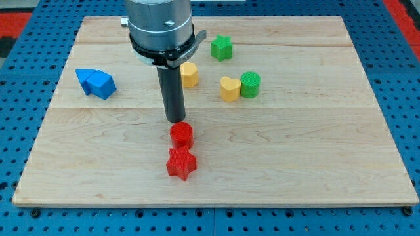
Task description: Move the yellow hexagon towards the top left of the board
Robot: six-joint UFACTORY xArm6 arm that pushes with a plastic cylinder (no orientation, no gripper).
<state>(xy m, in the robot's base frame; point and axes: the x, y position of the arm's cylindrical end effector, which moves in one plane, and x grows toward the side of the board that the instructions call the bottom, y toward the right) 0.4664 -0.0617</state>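
Note:
The yellow hexagon (pixel 189 75) sits near the board's top middle, partly hidden behind my rod. My tip (pixel 175 120) rests on the board just below and left of the hexagon, right above the red cylinder (pixel 181 135). A red star (pixel 181 163) lies directly below the red cylinder. A yellow heart (pixel 230 88) lies to the hexagon's right, touching a green cylinder (pixel 250 84). A green star (pixel 222 47) is above them.
Two blue blocks (pixel 96 83) sit close together at the view's left. The wooden board (pixel 315 151) lies on a blue pegboard. The arm's grey body (pixel 159 26) hangs over the board's top middle.

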